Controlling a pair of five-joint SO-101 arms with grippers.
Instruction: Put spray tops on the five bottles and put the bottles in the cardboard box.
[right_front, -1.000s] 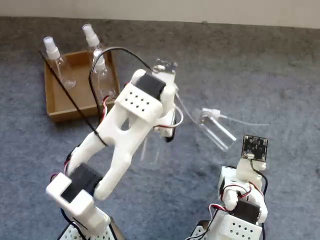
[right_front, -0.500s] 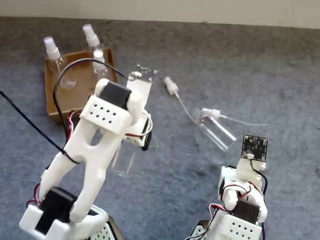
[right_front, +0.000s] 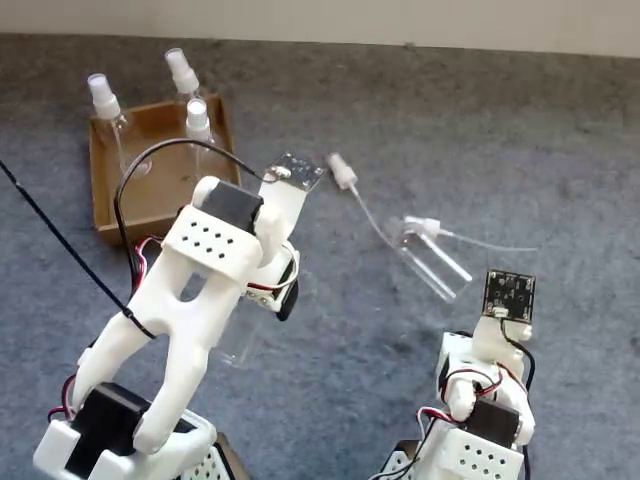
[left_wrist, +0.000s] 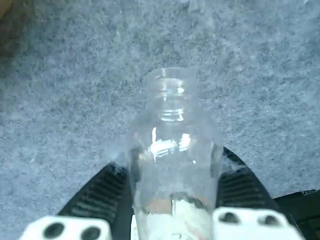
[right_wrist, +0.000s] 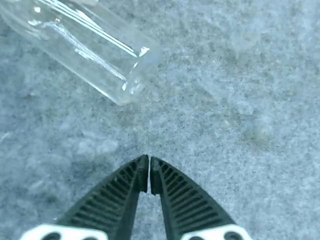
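Left gripper (left_wrist: 172, 177) is clamped on an uncapped bottle (left_wrist: 172, 145), held over the carpet (right_front: 520, 130) just beside the cardboard box (right_front: 108, 222). Three capped bottles (right_front: 197, 125) stand in the box. A loose spray top (right_front: 343, 172) lies near the box, and a lying bottle (right_front: 432, 258) rests farther off. Right gripper (right_wrist: 149, 172) is closed and empty, well apart from the box.

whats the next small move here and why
Probably lower the bottle in the left jaws and let it go on the carpet. The left jaws grip a bottle whose neck is bare, and the right jaws are shut on nothing.
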